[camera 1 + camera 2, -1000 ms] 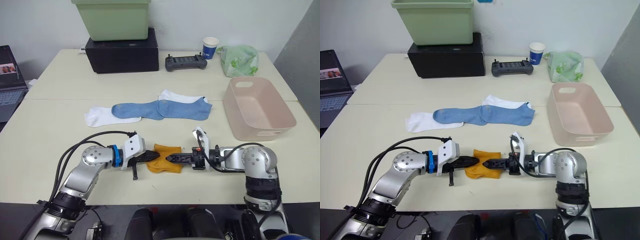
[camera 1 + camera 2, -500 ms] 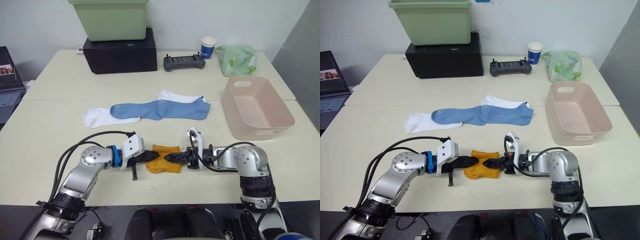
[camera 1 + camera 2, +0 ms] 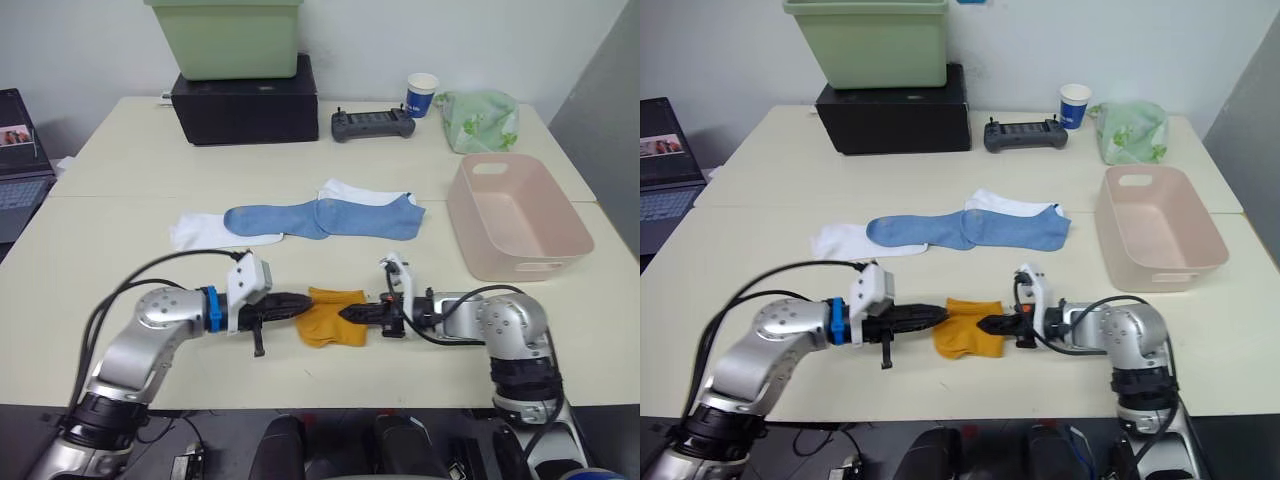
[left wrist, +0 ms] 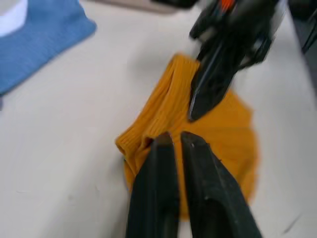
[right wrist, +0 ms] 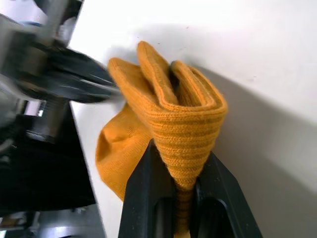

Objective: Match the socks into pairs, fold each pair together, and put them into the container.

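The mustard-orange ribbed knit socks [image 3: 333, 316] lie bunched and folded on the near middle of the cream bench [image 3: 120, 160], cuff edges doubled into thick ridges. My right fingers [image 5: 171, 186] pinch a fold of them from the right. My left fingers [image 4: 171, 148] are pressed together, tips touching the socks' left edge. Farther back lie two light blue socks [image 3: 325, 218] overlapping two white socks [image 3: 200, 230]. The pale pink rectangular plastic tub [image 3: 560, 240] sits at the right.
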Action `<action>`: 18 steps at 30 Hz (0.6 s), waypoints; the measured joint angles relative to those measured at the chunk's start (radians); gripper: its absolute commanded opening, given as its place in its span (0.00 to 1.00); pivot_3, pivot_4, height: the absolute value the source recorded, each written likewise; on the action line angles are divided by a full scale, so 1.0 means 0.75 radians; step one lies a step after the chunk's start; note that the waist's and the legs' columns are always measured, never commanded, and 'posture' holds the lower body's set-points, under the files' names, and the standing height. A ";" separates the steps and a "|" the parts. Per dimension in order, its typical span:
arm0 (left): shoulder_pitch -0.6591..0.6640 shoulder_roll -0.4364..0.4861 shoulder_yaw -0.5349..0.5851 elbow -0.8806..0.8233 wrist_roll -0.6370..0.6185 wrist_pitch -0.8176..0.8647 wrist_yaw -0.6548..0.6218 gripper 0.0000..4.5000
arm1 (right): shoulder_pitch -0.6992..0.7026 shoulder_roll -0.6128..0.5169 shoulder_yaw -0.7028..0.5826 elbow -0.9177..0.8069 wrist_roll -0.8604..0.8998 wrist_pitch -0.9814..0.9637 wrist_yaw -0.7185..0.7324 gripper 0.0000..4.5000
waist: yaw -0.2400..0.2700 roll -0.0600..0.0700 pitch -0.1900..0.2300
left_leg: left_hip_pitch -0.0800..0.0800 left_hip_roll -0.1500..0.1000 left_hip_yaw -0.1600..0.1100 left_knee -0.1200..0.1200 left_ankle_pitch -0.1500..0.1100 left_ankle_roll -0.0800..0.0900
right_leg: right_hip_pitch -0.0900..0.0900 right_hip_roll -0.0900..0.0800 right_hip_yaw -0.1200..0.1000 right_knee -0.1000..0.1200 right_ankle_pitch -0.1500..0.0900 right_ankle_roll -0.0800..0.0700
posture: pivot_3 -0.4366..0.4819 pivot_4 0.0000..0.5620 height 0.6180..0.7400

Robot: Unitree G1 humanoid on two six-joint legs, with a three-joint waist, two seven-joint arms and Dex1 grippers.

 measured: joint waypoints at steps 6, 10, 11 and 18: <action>-0.301 -0.010 0.090 -0.105 -0.271 0.314 0.114 0.70 | -0.157 -0.144 -0.180 -0.144 0.074 -0.046 0.006 0.00 | 0.000 0.000 0.000 | -0.001 0.000 0.000 -0.001 0.000 0.000 | -0.001 0.005 -0.001 -0.001 0.000 0.000 | 0.48 0.27 1.00; -0.489 -0.082 0.053 -0.018 -0.233 0.315 0.174 0.98 | -0.215 -0.296 -0.204 -0.168 0.075 -0.151 0.036 0.00 | 0.004 0.001 0.001 | -0.001 0.000 0.002 -0.001 0.000 0.000 | -0.002 0.007 0.001 -0.003 0.000 0.000 | 0.48 0.27 1.00; -0.529 -0.112 0.040 0.001 -0.221 0.313 0.191 0.99 | -0.235 -0.341 -0.208 -0.162 0.063 -0.175 0.041 0.00 | 0.006 0.002 0.001 | -0.003 0.000 0.002 0.000 0.000 0.000 | -0.003 0.007 0.001 -0.003 0.000 0.000 | 0.48 0.27 1.00; -0.791 -0.342 -0.074 0.143 -0.124 0.250 0.264 0.99 | -0.380 -0.759 -0.192 -0.015 -0.179 -0.542 0.152 0.00 | 0.021 0.002 0.001 | -0.017 0.000 0.005 0.001 0.002 -0.003 | -0.017 0.006 0.003 -0.005 0.001 0.001 | 0.48 0.27 1.00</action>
